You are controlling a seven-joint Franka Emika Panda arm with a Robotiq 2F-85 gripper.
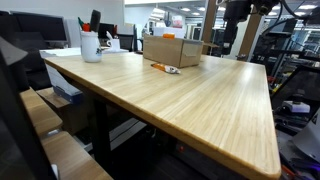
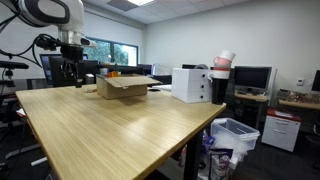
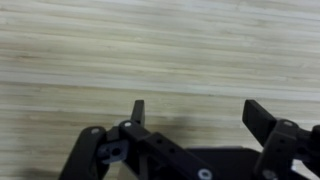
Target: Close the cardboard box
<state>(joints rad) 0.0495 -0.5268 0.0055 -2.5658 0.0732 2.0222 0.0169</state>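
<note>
The cardboard box [image 1: 172,50] sits at the far end of the wooden table [image 1: 190,100]. It is brown, low and wide, and a top flap folds outward in an exterior view [image 2: 122,87]. My gripper [image 2: 68,70] hangs off to one side of the box, apart from it, above the table's far corner; it is also partly visible in an exterior view [image 1: 231,42]. In the wrist view the gripper [image 3: 200,115] is open. Its two black fingers [image 3: 138,110] are spread over bare wood grain with nothing between them. The box does not show in the wrist view.
A white cup with pens [image 1: 91,45] stands at a far table corner. A small orange object [image 1: 165,68] lies on the table in front of the box. A white boxy unit [image 2: 190,85] stands on the table, and a bin [image 2: 236,135] sits on the floor.
</note>
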